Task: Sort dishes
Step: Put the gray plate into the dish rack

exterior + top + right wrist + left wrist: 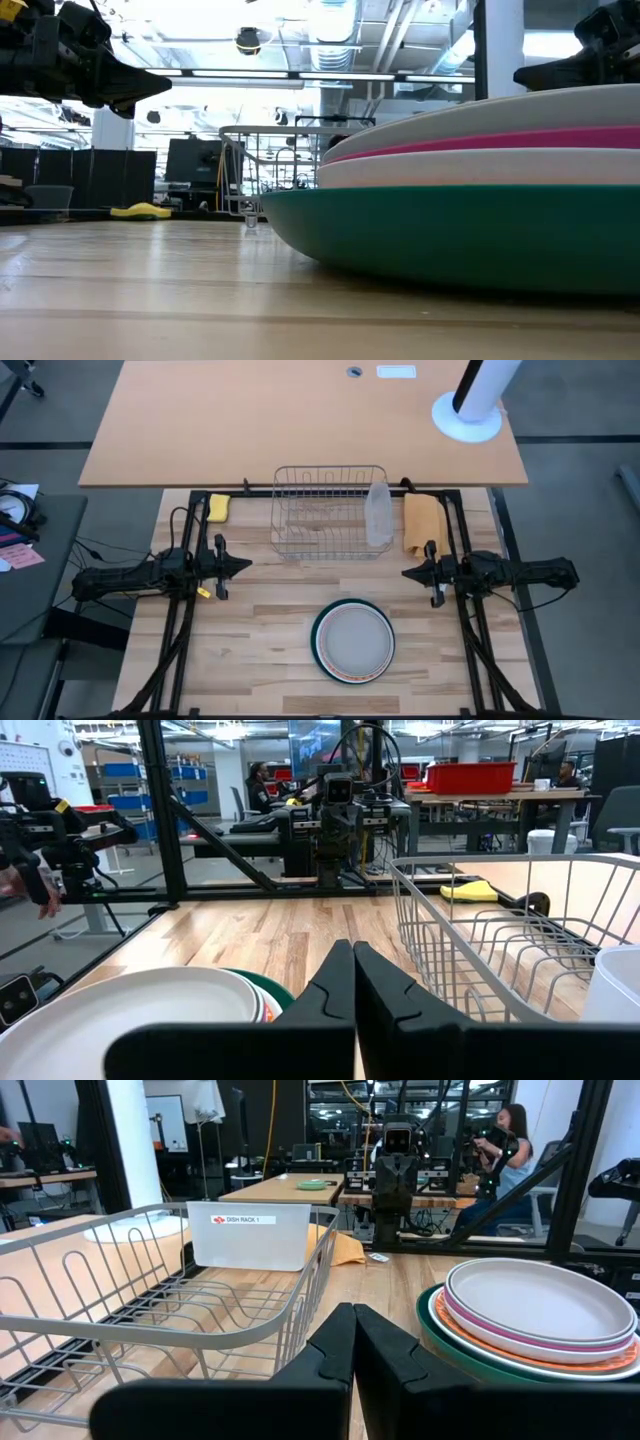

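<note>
At the left edge of the wooden table (260, 660), the left gripper (240, 566) hangs above the surface with its dark fingers pressed together, holding nothing, pointed inward toward the table's middle. Between the arms at the far side stands the empty wire dish rack (328, 512), a clear plastic tub (378, 513) at its right end and a yellow sponge (219, 507) to its left. Nearer the front, right of centre, lies the stack of round dinner plates (353, 641), pale grey uppermost, dark green at the bottom, untouched. To the right, the right gripper (412, 572) mirrors the left, fingers closed and empty. Judgement: sorting has not begun; the next move calls for one gripper to open and descend to the top plate's rim.
</note>
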